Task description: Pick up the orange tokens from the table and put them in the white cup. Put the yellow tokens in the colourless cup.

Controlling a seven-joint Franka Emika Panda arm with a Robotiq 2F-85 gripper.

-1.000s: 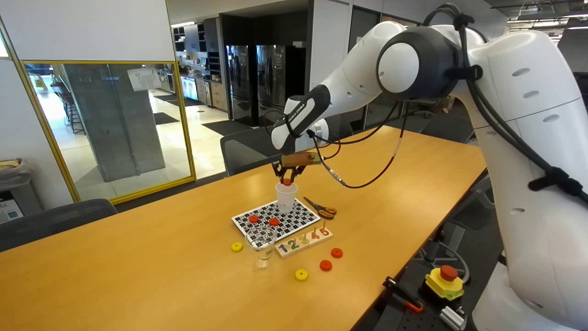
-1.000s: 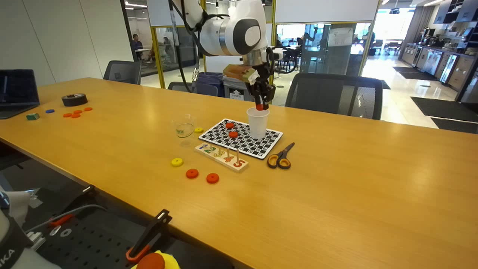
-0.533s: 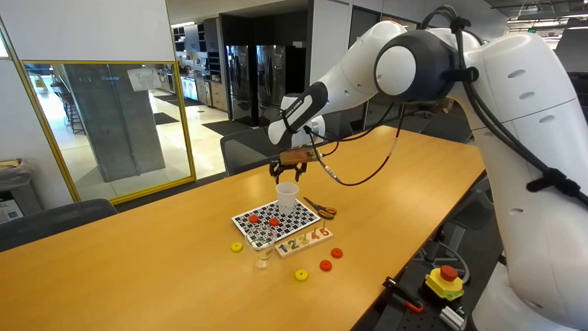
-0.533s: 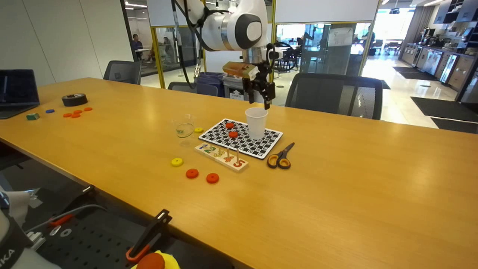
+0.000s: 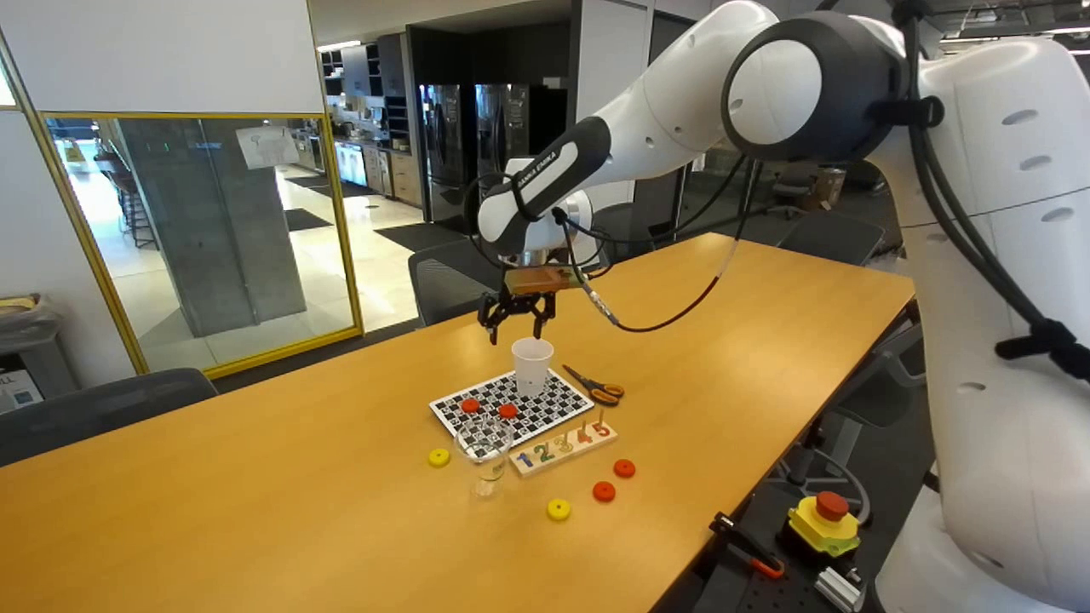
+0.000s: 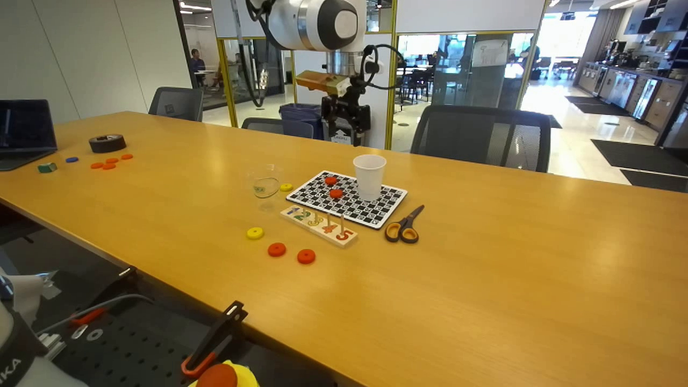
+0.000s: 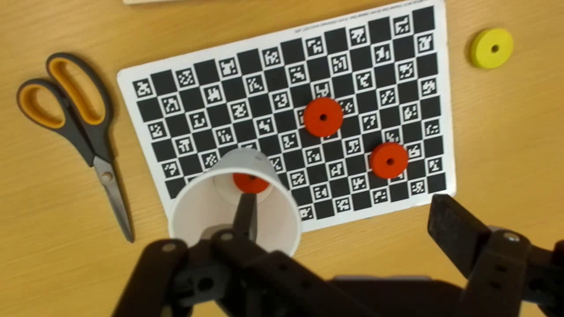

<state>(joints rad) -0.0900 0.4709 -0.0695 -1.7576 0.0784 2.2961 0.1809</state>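
Toward the long edge of the wooden table (image 6: 510,279) opposite the robot's base (image 5: 971,528), the white cup (image 5: 532,368) stands on the checkerboard (image 7: 264,105) with an orange token (image 7: 250,184) inside. One second ago such a token hung over the rim in the Robotiq gripper (image 5: 516,337); now its fingers (image 7: 456,229) stand wide apart and empty. This drop seems finished; the next move should probably descend onto one of the board's two orange tokens (image 7: 330,115). Two more lie toward the robot's edge, while yellow tokens (image 6: 255,233) wait outside the colourless cup (image 6: 265,188).
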